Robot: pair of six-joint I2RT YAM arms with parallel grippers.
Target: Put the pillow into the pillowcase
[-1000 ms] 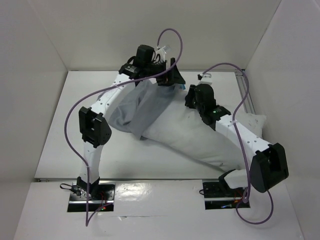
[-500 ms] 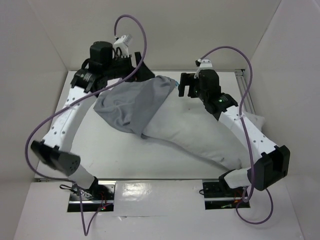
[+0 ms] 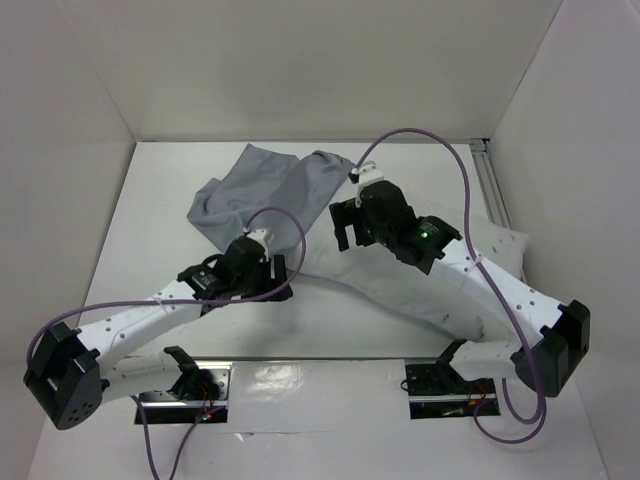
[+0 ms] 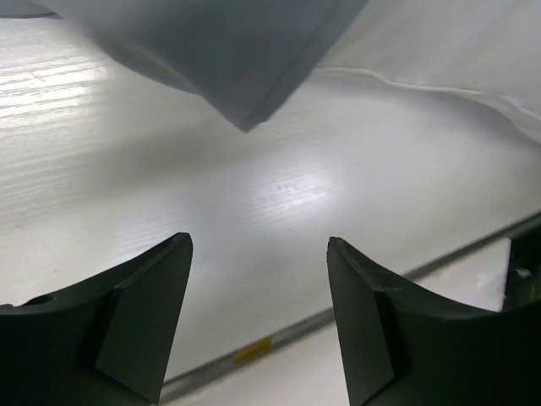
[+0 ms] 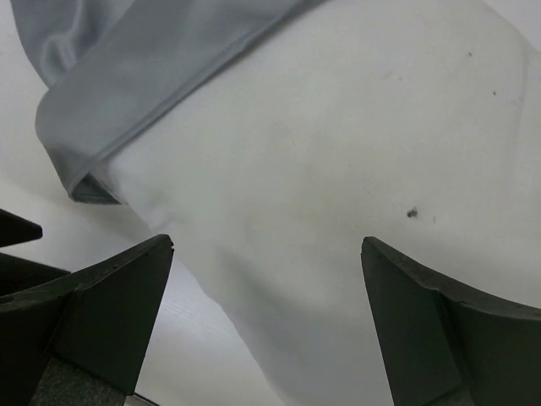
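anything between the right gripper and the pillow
Nothing visible does. The right gripper is open and faces the bare pillow directly. The pillowcase hem lies off to one side, over the pillow's end, not across the gap.

The left arm (image 3: 150,320) lies low, its elbow folded back at the near-left corner and its forearm reaching forward and to the right. The left gripper (image 4: 258,244) shows its jaws parted. The right arm (image 3: 480,280) stretches long from its elbow at the near right, running leftward toward the middle. The right gripper (image 5: 266,244) points left, jaws spread wide.
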